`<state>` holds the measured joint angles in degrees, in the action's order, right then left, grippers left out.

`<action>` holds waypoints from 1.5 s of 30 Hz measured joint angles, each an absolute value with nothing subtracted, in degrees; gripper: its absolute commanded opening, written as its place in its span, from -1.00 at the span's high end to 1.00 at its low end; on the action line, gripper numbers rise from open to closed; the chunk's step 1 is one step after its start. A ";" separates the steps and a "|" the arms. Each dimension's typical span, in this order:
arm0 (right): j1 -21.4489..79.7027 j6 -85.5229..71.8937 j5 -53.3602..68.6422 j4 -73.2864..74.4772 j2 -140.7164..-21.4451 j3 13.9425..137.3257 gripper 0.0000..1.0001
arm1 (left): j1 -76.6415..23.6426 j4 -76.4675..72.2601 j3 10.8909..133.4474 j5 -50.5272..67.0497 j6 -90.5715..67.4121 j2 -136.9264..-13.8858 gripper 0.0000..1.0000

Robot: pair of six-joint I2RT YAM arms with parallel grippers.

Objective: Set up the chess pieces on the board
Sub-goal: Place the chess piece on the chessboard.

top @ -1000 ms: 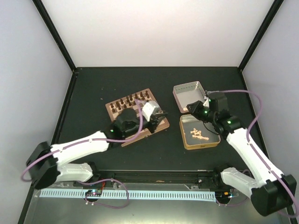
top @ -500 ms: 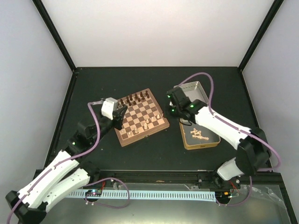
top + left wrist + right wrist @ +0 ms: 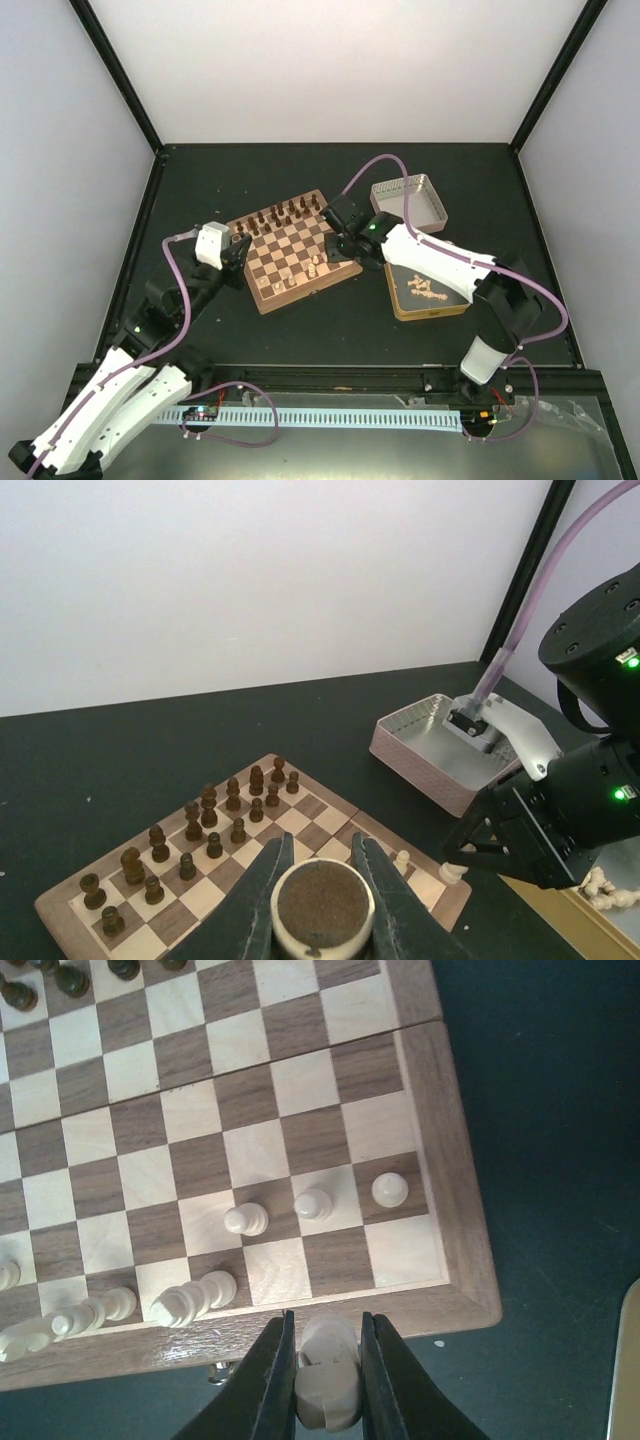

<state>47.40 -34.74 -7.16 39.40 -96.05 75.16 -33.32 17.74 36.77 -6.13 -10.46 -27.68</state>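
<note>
Chess pieces (image 3: 314,1203): tiny, pale cream; three are stood upright near one corner of the board, and more are lined along its edge rank.
Board (image 3: 300,1090): tan and brown checks, brown border; dark pieces (image 3: 190,835) are ranked opposite.
Right gripper (image 3: 325,1355): clamped on a pale piece (image 3: 328,1390) at the board's edge.
Left gripper (image 3: 322,855): clamped on a round pale piece (image 3: 322,905), brown-faced.
Gold tin (image 3: 430,315): set beside the board, with loose pale pieces inside.

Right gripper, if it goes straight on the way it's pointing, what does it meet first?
Probably the board, at its brown border, right ahead of the pale chess piece that its fingers hold; depth is unclear.
</note>
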 measured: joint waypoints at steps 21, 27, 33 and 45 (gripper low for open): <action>51.70 -34.59 -11.66 41.17 -105.47 78.74 0.75 | -33.30 17.74 35.09 -6.20 -10.48 -26.96 0.97; 51.72 -35.33 -12.93 39.62 -106.17 78.72 0.75 | -33.19 17.72 35.09 -5.98 -10.50 -27.00 0.97; 51.72 -36.34 -13.02 37.26 -107.07 78.06 0.74 | -33.06 17.61 35.09 -5.80 -10.72 -27.14 0.97; 51.72 -36.73 -14.87 35.86 -109.40 77.54 0.58 | -33.06 17.54 34.35 -5.41 -11.38 -27.88 0.97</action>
<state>51.72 -36.73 -14.87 35.86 -109.40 77.54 -33.06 17.54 34.35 -5.41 -11.38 -27.88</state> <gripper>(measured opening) 0.180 0.149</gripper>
